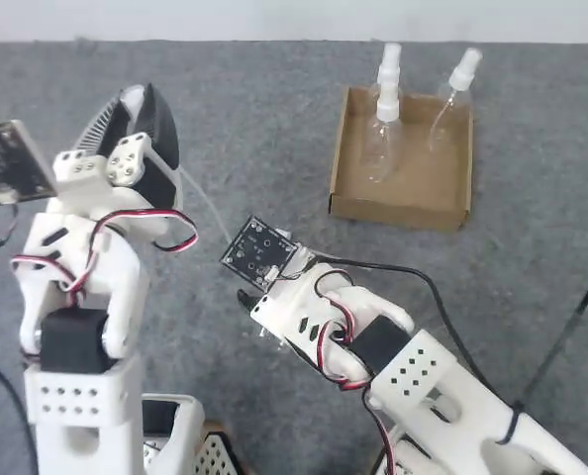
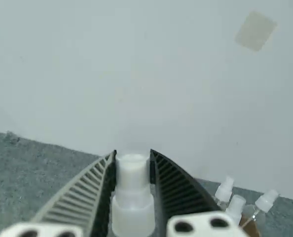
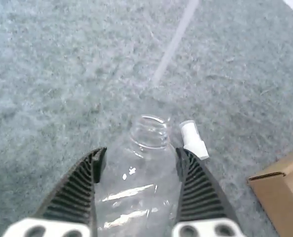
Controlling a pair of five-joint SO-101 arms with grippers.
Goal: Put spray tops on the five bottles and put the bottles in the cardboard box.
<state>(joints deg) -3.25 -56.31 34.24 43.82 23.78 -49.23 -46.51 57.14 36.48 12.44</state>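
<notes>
Left gripper [image 2: 132, 154] fingers are clamped on one white spray top [image 2: 132, 197], raised at the left. Right gripper [image 3: 139, 159] fingers grip one clear plastic bottle [image 3: 136, 190], its neck open, over the middle of the grey table [image 1: 254, 129]. One small white plastic cap [image 3: 193, 139] lies just beside the bottle. Three capped clear bottles [image 1: 383, 139] lie in the brown cardboard box [image 1: 398, 213] at the far right, with bare table around it.

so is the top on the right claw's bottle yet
Off: the bottle in the right claw has a bare open neck; the left claw holds a spray top.
</notes>
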